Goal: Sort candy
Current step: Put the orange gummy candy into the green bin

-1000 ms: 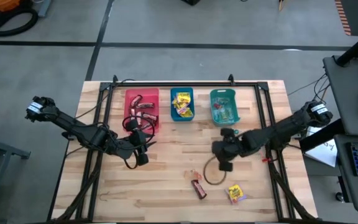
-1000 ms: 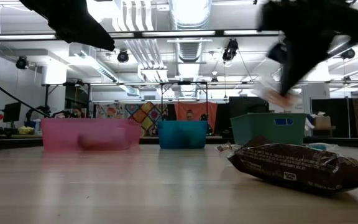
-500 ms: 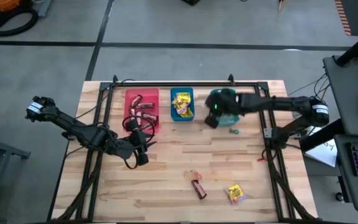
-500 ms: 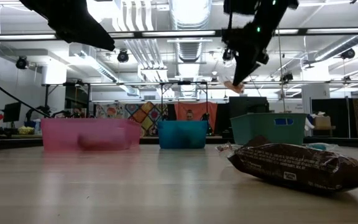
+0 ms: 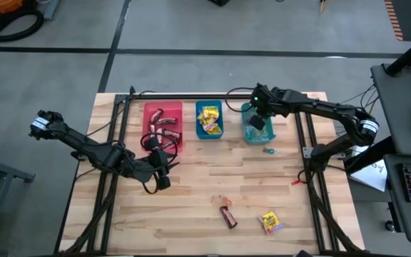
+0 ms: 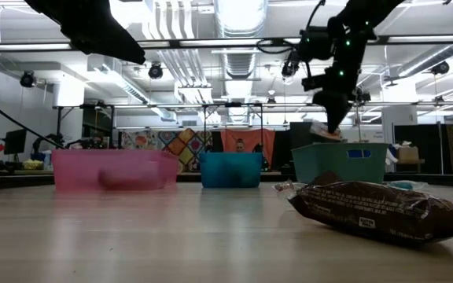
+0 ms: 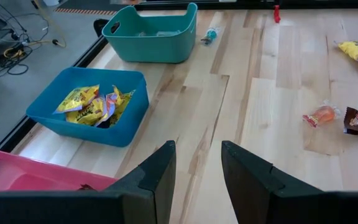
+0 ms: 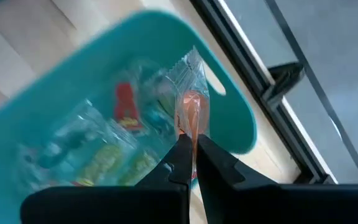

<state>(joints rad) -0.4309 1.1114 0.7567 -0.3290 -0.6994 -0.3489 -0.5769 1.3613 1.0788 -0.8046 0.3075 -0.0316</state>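
My right gripper [image 5: 258, 121] hangs over the teal bin [image 5: 246, 126], shut on a small orange candy in a clear wrapper [image 8: 191, 102]; in the low view the candy [image 6: 323, 132] shows just above the bin's rim [image 6: 352, 147]. My left gripper [image 7: 197, 177] stands open and holds nothing, near the red bin [image 5: 150, 128]. On the table lie a brown bar [image 5: 227, 215], a yellow packet [image 5: 270, 221], an orange twist piece [image 5: 222, 200] and a teal twist piece [image 5: 268, 150]. My right gripper pinches the near end of the clear wrapper [image 8: 189, 132] between its two fingertips. The fingers slant down from above. The candy sticks out beyond the fingertips, lifted clear, over the inside of the teal bin.
The red bin with dark bars, the blue bin [image 5: 200, 126] with yellow packets and the teal bin with clear-wrapped pieces stand in a row along the far edge. A black frame rail [image 5: 191, 95] runs behind them. Bare wood lies between the bins and the loose candy.
My right gripper has swung from the middle of the table toward the far edge and a little up, rolling as it went, and now stands over the teal bin. It has stayed shut, carrying the orange candy clear of the table.
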